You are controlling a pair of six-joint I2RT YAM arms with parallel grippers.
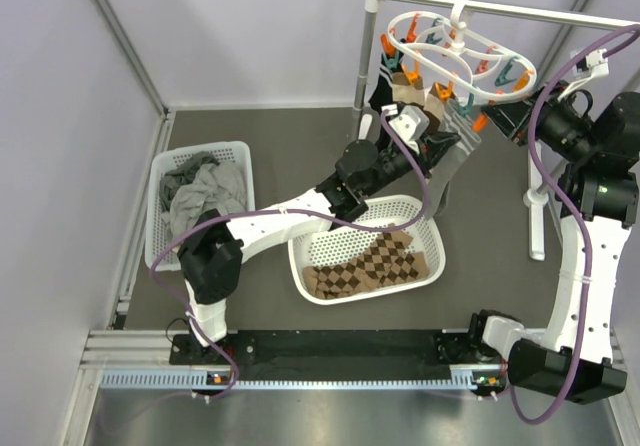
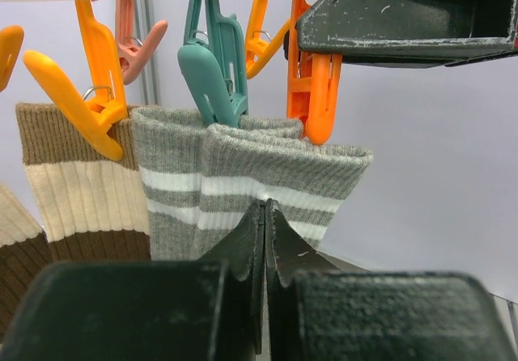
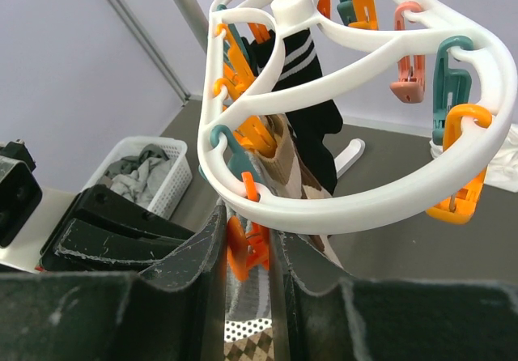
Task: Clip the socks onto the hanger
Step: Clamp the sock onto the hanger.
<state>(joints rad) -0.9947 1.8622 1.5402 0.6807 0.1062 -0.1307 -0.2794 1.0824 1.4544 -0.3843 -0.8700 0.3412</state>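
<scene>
The white oval hanger (image 1: 410,21) hangs from a rail at the back right; it also shows in the right wrist view (image 3: 364,207). A black sock (image 3: 299,70), tan banded socks (image 2: 73,191) and a grey striped sock (image 2: 267,167) hang from its pegs. My left gripper (image 2: 265,209) is shut on the grey sock's cuff, just under a teal peg (image 2: 212,70). It also shows in the top view (image 1: 432,131). My right gripper (image 3: 247,231) is shut on an orange peg (image 3: 243,248) and squeezes it at the sock's top edge (image 2: 312,94).
A white basket (image 1: 165,166) of grey garments stands at the left. A second white basket (image 1: 300,276) holds a brown diamond cloth (image 1: 365,266) under my left arm. The rack's white post (image 1: 365,56) and foot (image 1: 537,216) stand by the hanger.
</scene>
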